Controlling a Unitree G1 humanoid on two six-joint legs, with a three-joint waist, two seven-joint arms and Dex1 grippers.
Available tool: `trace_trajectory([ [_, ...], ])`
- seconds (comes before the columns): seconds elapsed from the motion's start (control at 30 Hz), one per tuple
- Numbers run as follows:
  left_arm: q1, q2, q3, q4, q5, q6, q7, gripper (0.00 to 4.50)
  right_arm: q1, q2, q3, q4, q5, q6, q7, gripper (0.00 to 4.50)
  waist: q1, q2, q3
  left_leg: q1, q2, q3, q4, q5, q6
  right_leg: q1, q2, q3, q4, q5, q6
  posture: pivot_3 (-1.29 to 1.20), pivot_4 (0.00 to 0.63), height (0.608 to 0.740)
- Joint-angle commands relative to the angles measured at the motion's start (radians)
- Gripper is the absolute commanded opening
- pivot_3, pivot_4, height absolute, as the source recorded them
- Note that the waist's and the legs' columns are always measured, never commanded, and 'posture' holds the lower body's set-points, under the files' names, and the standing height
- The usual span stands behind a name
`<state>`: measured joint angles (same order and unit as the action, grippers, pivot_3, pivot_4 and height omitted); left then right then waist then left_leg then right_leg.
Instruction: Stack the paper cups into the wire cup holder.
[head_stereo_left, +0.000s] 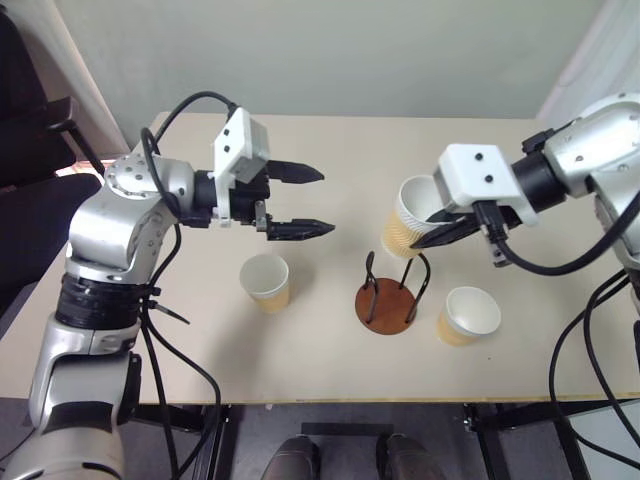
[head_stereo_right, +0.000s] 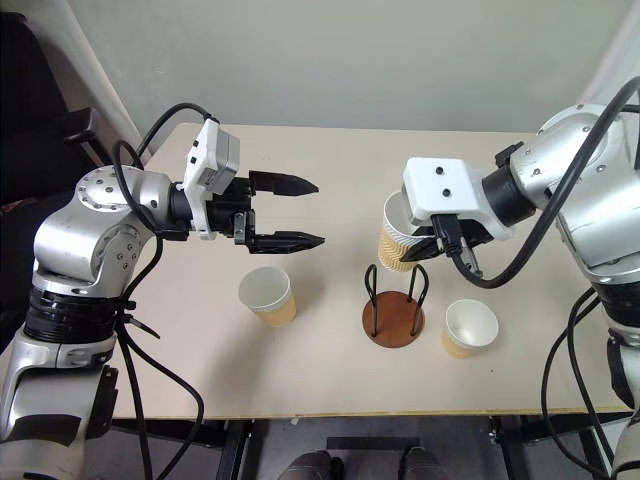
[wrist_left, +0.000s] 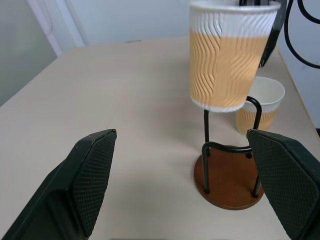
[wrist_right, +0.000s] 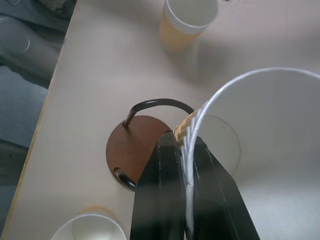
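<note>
Pale walls stand behind a beige counter that carries the wire cup holder — a reddish-brown disc with two black wire loops standing upright. The right claw is closed on the wall of one paper cup, one finger inside the rim and one outside, holding it in the air, tilted, just above the holder's loops. A second cup stands upright on the counter to the holder's left, and a third cup stands just beside the holder on its right. The left claw hangs above the counter — fingers spread wide, empty — pointing toward the held cup.
</note>
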<state>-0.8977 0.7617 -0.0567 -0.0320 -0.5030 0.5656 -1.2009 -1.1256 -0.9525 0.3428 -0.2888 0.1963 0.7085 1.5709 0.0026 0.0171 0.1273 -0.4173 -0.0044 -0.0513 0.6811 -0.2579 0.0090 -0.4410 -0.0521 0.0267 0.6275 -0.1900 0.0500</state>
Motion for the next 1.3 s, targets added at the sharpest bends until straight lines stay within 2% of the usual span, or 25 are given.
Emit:
trace_trajectory([
  [0.03, -0.008, 0.016, 0.034, -0.034, -0.011, 0.005, -0.002, 4.50, 0.011, -0.001, 0.002, -0.035, 0.010, -0.019, 0.001, 0.04, 0.000, 0.000, 0.000, 0.000, 0.000, 0.000, 0.000, 0.000, 0.000, 0.000, 0.000, 0.000, 0.000, 0.000, 0.000, 0.00, 0.150, 0.740],
  [0.8, 0.013, 0.050, 0.052, -0.083, -0.034, 0.058, 0.023, 4.50, 0.074, 0.045, 0.086, -0.024, -0.050, -0.146, 0.005, 0.04, -0.001, 0.000, 0.000, 0.000, 0.000, 0.000, 0.000, 0.000, 0.000, 0.000, 0.000, 0.000, 0.001, 0.000, 0.000, 0.00, 0.150, 0.740],
  [0.9, 0.015, 0.051, 0.050, -0.080, -0.033, 0.056, 0.021, 4.50, 0.075, 0.049, 0.087, -0.021, -0.055, -0.144, 0.002, 0.66, -0.001, 0.000, 0.000, 0.000, 0.000, 0.000, 0.001, 0.000, 0.000, 0.000, 0.000, 0.000, 0.001, 0.000, 0.000, 0.00, 0.150, 0.740],
  [1.1, 0.015, 0.054, 0.048, -0.075, -0.031, 0.052, 0.015, 4.50, 0.077, 0.057, 0.061, -0.025, -0.044, -0.108, -0.026, 2.66, -0.001, 0.000, 0.000, 0.000, 0.000, 0.000, 0.000, 0.000, 0.000, 0.000, 0.000, 0.000, 0.001, 0.000, 0.000, 0.00, 0.150, 0.740],
  [1.27, 0.012, 0.061, 0.050, -0.069, -0.030, 0.052, 0.011, 4.50, 0.064, 0.072, -0.008, -0.017, 0.002, -0.019, -0.091, 4.37, -0.001, 0.000, 0.000, 0.000, 0.000, 0.000, 0.000, 0.000, 0.000, 0.000, 0.000, 0.000, 0.001, 0.000, 0.000, 0.00, 0.150, 0.740],
  [1.3, 0.012, 0.062, 0.050, -0.069, -0.029, 0.052, 0.012, 4.50, 0.059, 0.070, -0.026, -0.012, 0.014, 0.001, -0.103, 4.37, 0.000, 0.000, 0.000, 0.000, 0.000, 0.000, 0.000, 0.000, 0.000, 0.000, 0.000, 0.000, 0.001, 0.000, 0.000, 0.00, 0.150, 0.740],
])
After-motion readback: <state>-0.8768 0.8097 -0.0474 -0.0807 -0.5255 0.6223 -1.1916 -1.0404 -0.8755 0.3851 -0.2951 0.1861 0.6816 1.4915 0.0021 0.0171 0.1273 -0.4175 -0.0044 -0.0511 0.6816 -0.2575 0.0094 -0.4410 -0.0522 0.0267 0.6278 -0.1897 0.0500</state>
